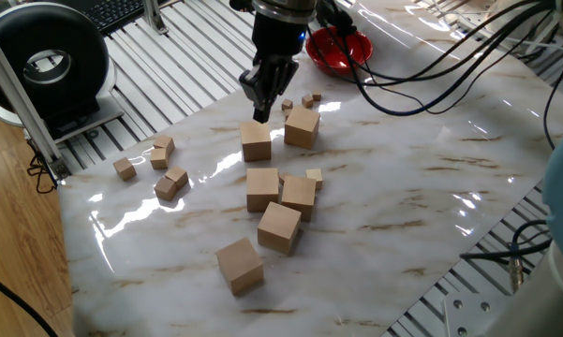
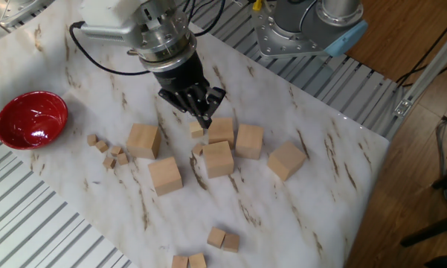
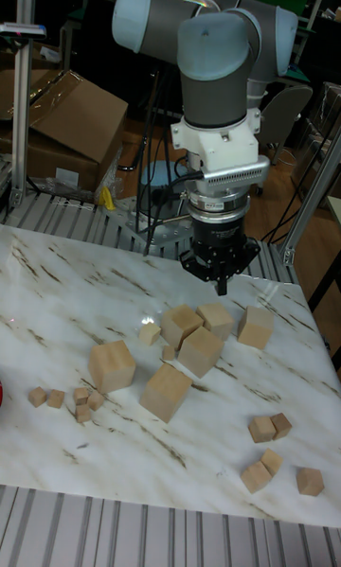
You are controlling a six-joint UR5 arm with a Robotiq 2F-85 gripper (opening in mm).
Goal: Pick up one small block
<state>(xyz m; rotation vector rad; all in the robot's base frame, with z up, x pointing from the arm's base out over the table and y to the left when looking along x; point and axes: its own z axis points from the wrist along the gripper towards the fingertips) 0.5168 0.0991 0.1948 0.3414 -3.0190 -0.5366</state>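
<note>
Several plain tan wooden blocks of the largest size lie on the marble table [image 1: 422, 178]. Two stand apart towards the bowl [image 1: 302, 126] [image 1: 256, 140]; the others cluster in the middle [image 2: 222, 132] [image 2: 218, 158] [image 3: 217, 319]. My gripper [image 1: 259, 112] [image 2: 205, 120] [image 3: 222, 288] hangs above the table with its tip pointing down, over the edge of that cluster. Its fingers are pressed together into one point and hold nothing. It touches no block.
A red bowl [image 2: 30, 119] sits at one end of the table. Much smaller wooden cubes lie scattered near the bowl [image 2: 108, 151], by the cluster [image 2: 197, 129] and at the far end [image 1: 164, 164]. Black cables [image 1: 450, 56] trail behind the arm.
</note>
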